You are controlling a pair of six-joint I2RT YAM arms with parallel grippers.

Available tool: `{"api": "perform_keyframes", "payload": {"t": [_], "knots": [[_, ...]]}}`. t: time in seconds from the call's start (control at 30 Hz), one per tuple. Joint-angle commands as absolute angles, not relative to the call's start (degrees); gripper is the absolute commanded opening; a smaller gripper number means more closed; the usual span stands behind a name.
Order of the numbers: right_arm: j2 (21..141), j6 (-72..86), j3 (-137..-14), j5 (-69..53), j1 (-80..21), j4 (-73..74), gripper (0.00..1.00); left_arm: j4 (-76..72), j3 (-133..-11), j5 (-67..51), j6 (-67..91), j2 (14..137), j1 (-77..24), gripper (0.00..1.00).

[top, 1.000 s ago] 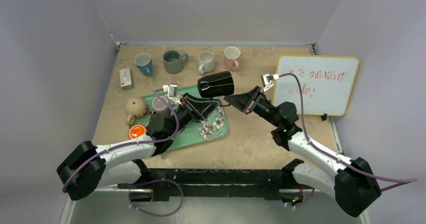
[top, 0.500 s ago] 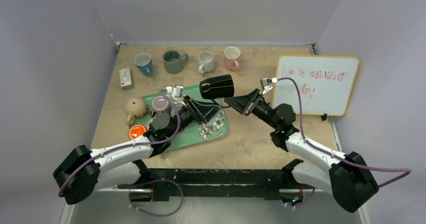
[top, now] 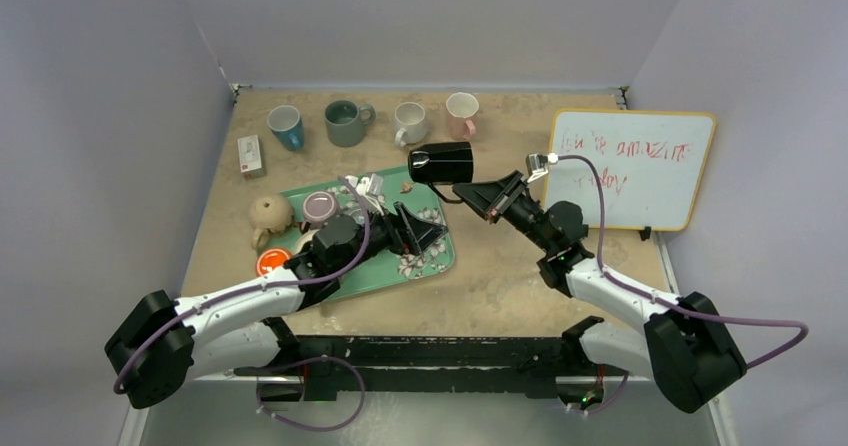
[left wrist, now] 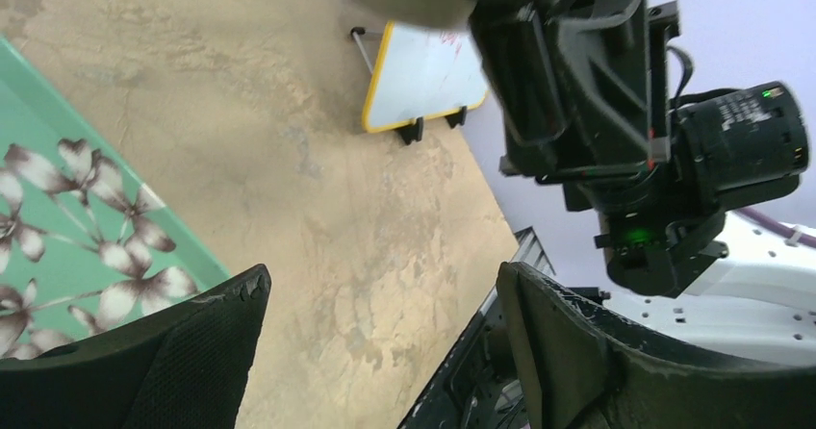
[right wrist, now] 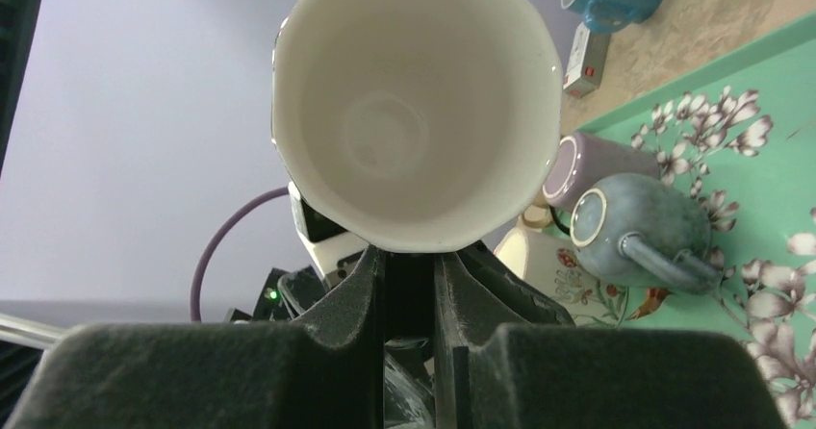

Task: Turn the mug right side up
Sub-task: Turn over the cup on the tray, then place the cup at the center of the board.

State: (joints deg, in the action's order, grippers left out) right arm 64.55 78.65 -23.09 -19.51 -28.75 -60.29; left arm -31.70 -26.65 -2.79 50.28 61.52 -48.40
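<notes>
Hovering mug near tray edge

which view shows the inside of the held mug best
Right wrist: the mug faces the camera mouth-on, its white inside plain, handle held in the right gripper. Top external shows only its black outside, on its side. Left wrist catches at most a blurred edge.

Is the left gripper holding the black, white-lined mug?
No, the left gripper stands open and empty, while the right gripper clamps the mug.
</notes>
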Motion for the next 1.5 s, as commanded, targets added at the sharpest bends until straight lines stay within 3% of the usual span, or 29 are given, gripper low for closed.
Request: {"api": "perform_keyframes", "payload": {"t": [0.0, 0.17, 0.5, 0.67, 1.07, 1.47], "knots": [[63.6, 79.7, -25.3, -16.2, -27.0, -68.8, 0.0, -25.2, -29.7, -3.3, 48.5, 59.3, -48.3, 0.87], [63.5, 78.4, -26.0, -15.3, -24.7, -65.7, 0.0, -18.9, -31.5, -2.8, 47.3, 58.0, -48.3, 0.99], [62.4, 74.1, -26.2, -13.1, -21.7, -57.1, 0.0, 17.5, -50.4, -0.5, 34.8, 56.3, -48.3, 1.0], [61.5, 70.4, -25.3, -12.1, -20.9, -53.1, 0.0, 27.4, -57.6, -0.2, 26.3, 54.4, -48.3, 1.0], [55.4, 52.3, -27.1, -5.4, -20.8, -29.2, 0.0, 34.2, -53.8, 9.9, 17.0, 47.8, -48.3, 1.0], [57.2, 36.3, -34.5, -0.1, -20.9, -12.3, 0.0, 38.8, -55.3, 1.2, 11.8, 41.5, -48.3, 1.0]]}}
